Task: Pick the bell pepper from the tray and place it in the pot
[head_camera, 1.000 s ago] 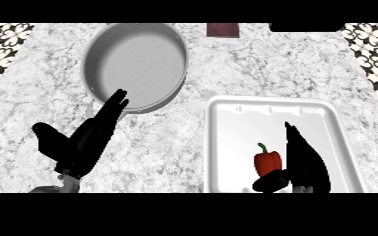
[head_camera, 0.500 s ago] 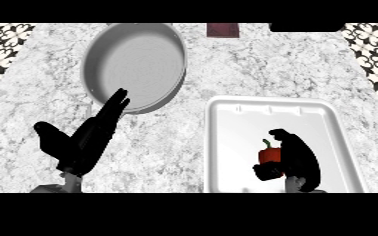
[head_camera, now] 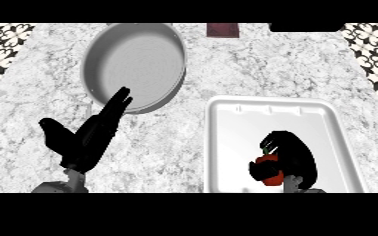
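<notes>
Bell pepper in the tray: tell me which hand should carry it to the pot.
The right hand. Its fingers are already curled round the bell pepper inside the white tray. The left hand is open with straight fingers, resting near the pot and holding nothing.

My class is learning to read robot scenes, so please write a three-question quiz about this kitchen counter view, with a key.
1. True or false: the bell pepper already lies in the pot.
2. Which hand has its fingers curled round the bell pepper? A) left hand B) right hand C) neither
3. Fill in: the bell pepper is over the white ____.

Key
1. False: it is at the tray, inside the right hand; the pot holds nothing.
2. B: the left hand is open, fingers straight, pointing toward the pot's near rim.
3. tray
</notes>
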You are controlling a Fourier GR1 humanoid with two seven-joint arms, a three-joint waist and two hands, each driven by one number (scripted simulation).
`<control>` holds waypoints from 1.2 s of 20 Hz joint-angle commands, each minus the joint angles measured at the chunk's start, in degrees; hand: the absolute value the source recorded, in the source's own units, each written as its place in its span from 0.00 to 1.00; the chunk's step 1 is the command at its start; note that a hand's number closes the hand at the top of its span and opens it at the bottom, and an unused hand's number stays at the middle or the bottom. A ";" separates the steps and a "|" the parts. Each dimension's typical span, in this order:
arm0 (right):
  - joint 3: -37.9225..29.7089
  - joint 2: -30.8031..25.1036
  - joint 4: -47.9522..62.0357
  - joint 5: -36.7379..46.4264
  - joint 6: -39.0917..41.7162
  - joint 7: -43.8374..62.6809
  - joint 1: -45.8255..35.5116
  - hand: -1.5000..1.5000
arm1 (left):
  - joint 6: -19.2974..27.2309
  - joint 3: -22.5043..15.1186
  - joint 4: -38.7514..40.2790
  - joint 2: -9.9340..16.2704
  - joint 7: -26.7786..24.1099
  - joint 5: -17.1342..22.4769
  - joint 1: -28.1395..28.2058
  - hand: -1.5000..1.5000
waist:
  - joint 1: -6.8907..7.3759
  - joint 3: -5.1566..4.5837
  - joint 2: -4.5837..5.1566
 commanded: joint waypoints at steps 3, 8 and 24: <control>3.28 3.07 -0.17 4.68 0.36 3.40 -2.89 1.00 | -0.97 -0.38 1.25 -1.48 3.06 -1.05 -0.41 0.50 | -0.07 -0.34 0.38; 27.09 5.15 4.86 11.29 -11.00 10.79 -5.95 1.00 | -1.08 -1.57 1.28 -2.60 -0.20 -1.79 1.53 0.50 | 1.36 -0.37 0.47; 41.56 5.19 -9.48 35.13 -8.69 29.75 -16.54 1.00 | -1.21 1.10 -1.08 -0.80 3.04 -1.05 2.51 0.50 | -0.36 -0.45 -0.20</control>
